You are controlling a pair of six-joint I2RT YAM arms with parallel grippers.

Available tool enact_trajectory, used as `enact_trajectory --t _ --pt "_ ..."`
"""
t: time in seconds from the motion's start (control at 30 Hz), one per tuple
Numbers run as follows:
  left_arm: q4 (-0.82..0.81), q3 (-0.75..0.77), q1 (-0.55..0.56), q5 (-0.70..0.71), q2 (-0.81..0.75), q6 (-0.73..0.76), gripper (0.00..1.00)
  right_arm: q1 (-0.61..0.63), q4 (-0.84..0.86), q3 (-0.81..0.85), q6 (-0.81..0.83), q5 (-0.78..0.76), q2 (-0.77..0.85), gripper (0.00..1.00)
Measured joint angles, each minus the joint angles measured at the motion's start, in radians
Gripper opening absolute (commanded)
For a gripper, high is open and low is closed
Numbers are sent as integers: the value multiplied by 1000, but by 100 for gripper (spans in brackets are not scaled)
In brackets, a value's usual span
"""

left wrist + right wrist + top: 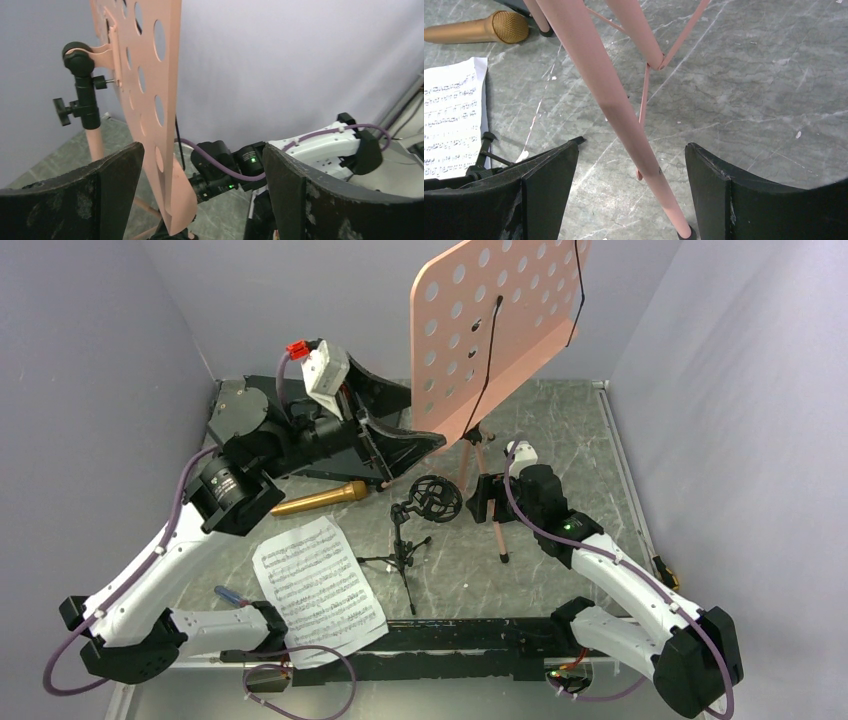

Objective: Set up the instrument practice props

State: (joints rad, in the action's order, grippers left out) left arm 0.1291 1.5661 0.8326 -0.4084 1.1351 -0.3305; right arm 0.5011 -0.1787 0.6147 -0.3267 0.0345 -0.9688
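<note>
The pink-copper perforated metal music stand (500,330) is seen upright on its tripod at the far middle of the grey marbled table (570,430), and it is bracketed by both arms without being gripped. The left gripper (202,155) is held high with its jaws wide apart, and the lower edge of the desk is framed between them. The right gripper (629,150) is held low with its jaws also apart, and one slanted tripod leg is caught in the gap with no contact visible. The chief risk is judged to be a topple: the stand looks tall and top-heavy, so it could be tipped if the desk is pushed sideways by one finger before it is met by the other, or if the leg is nudged or lifted unevenly. The small black tripod mic stand (420,515) is set just beside the tripod and could be knocked over by a swinging leg or by the right arm. The gold microphone (322,499) is found lying near the left arm and could be rolled away by a sweep of it. The white sheet-music pages (318,585), laid flat at the near left, could likewise be dragged or creased.
</note>
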Motion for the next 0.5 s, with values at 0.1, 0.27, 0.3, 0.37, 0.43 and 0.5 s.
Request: enact_trajectory --t 0.1,0.27,0.3,0.37,0.43,0.5 --pt "17 0 29 77 2 47 87 0 0 0 -1 0 0 82" --pt "33 5 46 195 5 100 76 0 0 0 -6 0 0 82" --pt "35 3 48 222 5 109 75 0 0 0 -6 0 0 82" --pt "33 -11 48 276 -2 127 71 0 0 0 -6 0 0 82" --pt "36 -37 48 333 -16 145 67 0 0 0 -6 0 0 82" --pt "42 -48 49 375 -25 161 54 0 0 0 -6 0 0 82"
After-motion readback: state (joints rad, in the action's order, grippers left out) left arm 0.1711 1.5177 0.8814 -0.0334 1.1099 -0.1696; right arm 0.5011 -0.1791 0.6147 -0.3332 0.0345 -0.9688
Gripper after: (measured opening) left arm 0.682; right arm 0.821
